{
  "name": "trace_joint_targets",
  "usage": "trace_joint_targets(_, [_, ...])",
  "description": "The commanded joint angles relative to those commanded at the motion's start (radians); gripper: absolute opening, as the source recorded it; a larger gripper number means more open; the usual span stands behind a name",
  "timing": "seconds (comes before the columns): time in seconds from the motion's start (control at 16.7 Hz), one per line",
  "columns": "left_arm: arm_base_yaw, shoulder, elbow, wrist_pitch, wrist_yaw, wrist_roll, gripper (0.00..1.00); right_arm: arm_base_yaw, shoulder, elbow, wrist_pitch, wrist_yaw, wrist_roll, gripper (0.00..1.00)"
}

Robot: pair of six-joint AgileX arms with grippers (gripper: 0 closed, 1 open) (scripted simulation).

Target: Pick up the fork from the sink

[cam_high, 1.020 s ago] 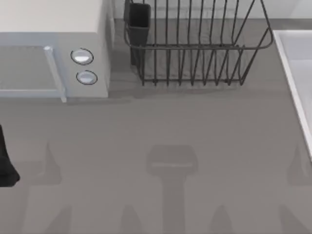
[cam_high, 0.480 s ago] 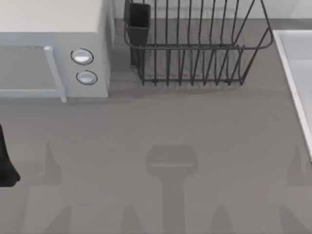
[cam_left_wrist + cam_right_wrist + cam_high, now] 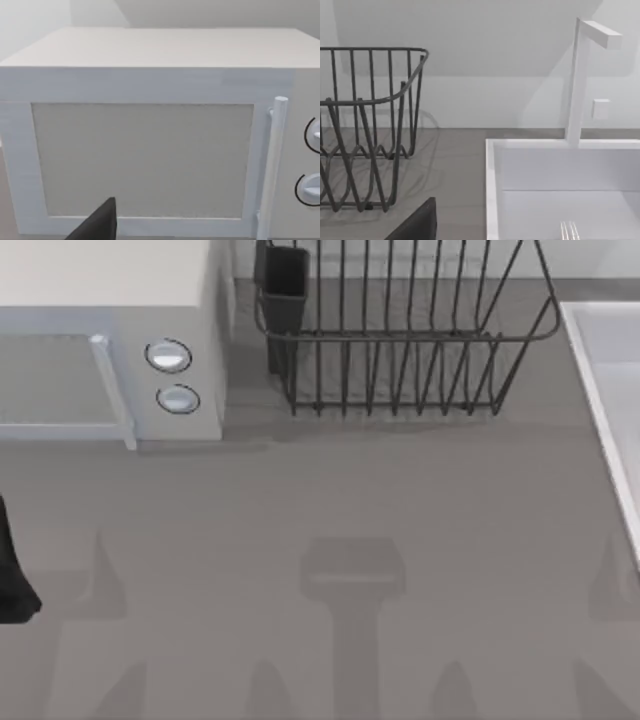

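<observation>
Fork [image 3: 569,231]: tines lie inside sink [image 3: 491,165], ahead of right pincer [image 3: 415,223], awaiting pickup.
Pincers: cannot tell open or closed.
Left pincer [image 3: 95,222]: parked facing white box [image 3: 150,80].

Fork [image 3: 569,231]: only the tine tips are in view at the frame edge of my right wrist view, handle cut off. Sink [image 3: 491,190] cropped likewise.
</observation>
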Motion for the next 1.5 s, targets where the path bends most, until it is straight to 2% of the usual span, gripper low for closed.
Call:
trace_joint_targets(0.3, [0.000,0.000,0.000,0.000,0.000,0.000,1.00,-0.005,0.058,0.055,-0.030,0.001,-0.007,1.00])
trace_joint_targets(0.54, [0.000,0.000,0.000,0.000,0.000,0.000,1.00,-0.023,0.266,0.250,-0.139,0.005,-0.031,1.00])
trace_joint_targets(0.84, [0.000,0.000,0.000,0.000,0.000,0.000,1.00,-0.059,0.683,0.636,-0.356,0.010,-0.072,1.00])
trace_joint_targets(1.5, [0.000,0.000,0.000,0.000,0.000,0.000,1.00,-0.151,1.822,1.641,-0.953,0.012,-0.153,1.00])
